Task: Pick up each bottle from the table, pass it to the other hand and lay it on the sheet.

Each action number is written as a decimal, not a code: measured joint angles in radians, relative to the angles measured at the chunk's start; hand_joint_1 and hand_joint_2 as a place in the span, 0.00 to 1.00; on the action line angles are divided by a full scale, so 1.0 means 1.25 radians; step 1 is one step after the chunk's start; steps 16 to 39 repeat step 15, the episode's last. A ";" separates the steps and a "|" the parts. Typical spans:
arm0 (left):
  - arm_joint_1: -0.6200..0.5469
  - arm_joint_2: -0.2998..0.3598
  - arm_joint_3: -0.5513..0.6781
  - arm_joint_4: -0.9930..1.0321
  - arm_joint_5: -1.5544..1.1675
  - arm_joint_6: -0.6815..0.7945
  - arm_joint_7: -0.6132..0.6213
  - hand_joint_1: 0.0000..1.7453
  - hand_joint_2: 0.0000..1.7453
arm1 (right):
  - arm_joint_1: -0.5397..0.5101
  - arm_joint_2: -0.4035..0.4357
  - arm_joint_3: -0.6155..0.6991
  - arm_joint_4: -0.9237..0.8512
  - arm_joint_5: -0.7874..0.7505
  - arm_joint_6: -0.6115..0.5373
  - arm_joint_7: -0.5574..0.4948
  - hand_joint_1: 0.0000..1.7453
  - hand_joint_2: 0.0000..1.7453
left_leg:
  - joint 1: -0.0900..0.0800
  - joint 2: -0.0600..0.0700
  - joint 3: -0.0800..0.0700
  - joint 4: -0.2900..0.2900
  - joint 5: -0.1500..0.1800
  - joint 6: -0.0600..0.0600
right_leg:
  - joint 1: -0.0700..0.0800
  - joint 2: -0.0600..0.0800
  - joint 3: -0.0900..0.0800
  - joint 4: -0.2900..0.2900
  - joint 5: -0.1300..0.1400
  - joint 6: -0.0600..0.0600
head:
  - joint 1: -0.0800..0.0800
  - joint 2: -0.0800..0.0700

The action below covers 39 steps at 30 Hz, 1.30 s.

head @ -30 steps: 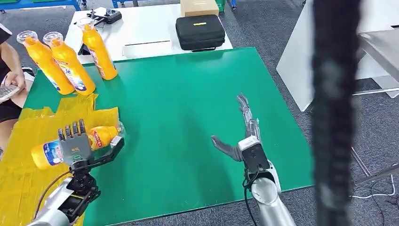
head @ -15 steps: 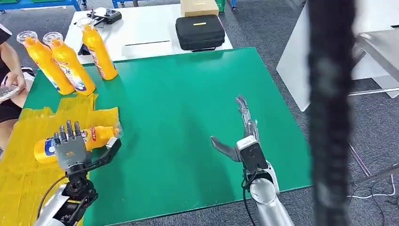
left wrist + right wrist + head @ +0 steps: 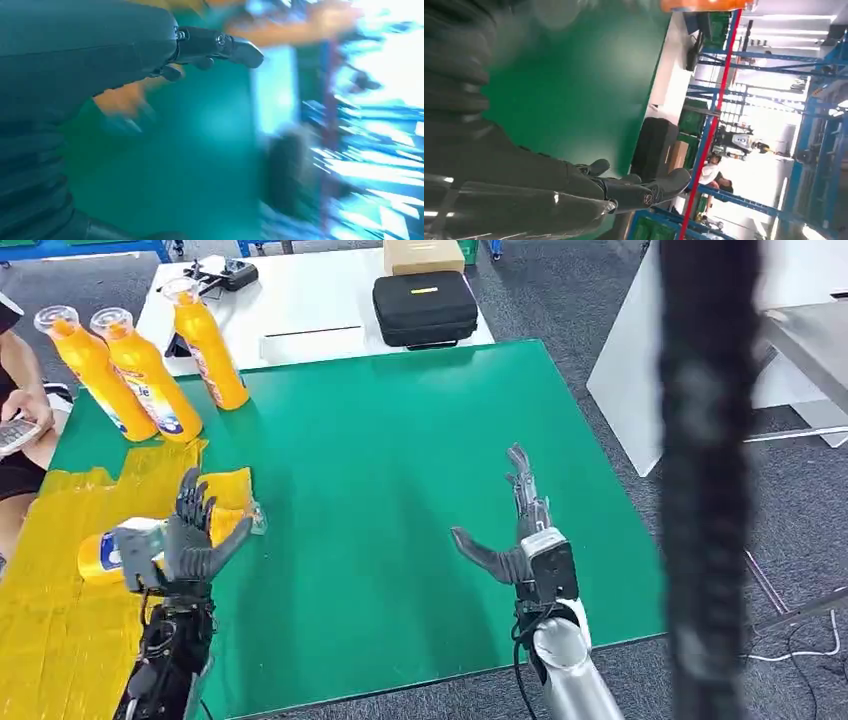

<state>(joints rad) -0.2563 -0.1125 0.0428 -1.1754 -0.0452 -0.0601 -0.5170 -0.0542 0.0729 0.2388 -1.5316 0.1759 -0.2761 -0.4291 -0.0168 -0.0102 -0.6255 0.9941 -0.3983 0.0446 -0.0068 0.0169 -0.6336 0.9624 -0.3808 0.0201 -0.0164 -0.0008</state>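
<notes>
— Bottle point(image 3: 105, 552) lying on its side on the yellow sheet point(image 3: 50, 610), near the table's front left. Who has it?

— Nobody, as far as the head view shows. The left hand point(image 3: 190, 540) hangs over the sheet's right edge just beside the bottle, fingers spread and pointing up, palm turned to the right. Whether a finger touches it I cannot tell; the left wrist view is too blurred to help.

— And the right hand point(image 3: 515, 530)?

— Over the green table point(image 3: 400, 460) toward its front right, well apart from the sheet, fingers stretched forward, thumb out to the side, holding nothing.

— What stands farther back?

— Three more orange bottles, upright at the far left of the table. Two of them point(image 3: 85, 365) point(image 3: 145, 370) are side by side just beyond the sheet's far edge; the third point(image 3: 210, 345) is a little farther right and back.

— Beyond the green table?

— A white table point(image 3: 320, 300) with a black case point(image 3: 425, 308), a cardboard box point(image 3: 422, 255) behind it, and a person point(image 3: 20, 410) at the left edge.
</notes>
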 measured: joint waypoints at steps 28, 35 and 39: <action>0.141 -0.007 -0.167 -0.292 0.020 -0.067 0.035 0.00 1.00 | 0.078 0.018 0.013 -0.078 0.071 -0.023 -0.044 0.00 1.00 | 0.000 -0.001 0.000 0.000 -0.001 0.000 | 0.000 0.000 0.000 0.000 -0.002 0.002 | 0.000 0.000; 0.141 -0.007 -0.167 -0.292 0.020 -0.067 0.035 0.00 1.00 | 0.078 0.018 0.013 -0.078 0.071 -0.023 -0.044 0.00 1.00 | 0.000 -0.001 0.000 0.000 -0.001 0.000 | 0.000 0.000 0.000 0.000 -0.002 0.002 | 0.000 0.000; 0.141 -0.007 -0.167 -0.292 0.020 -0.067 0.035 0.00 1.00 | 0.078 0.018 0.013 -0.078 0.071 -0.023 -0.044 0.00 1.00 | 0.000 -0.001 0.000 0.000 -0.001 0.000 | 0.000 0.000 0.000 0.000 -0.002 0.002 | 0.000 0.000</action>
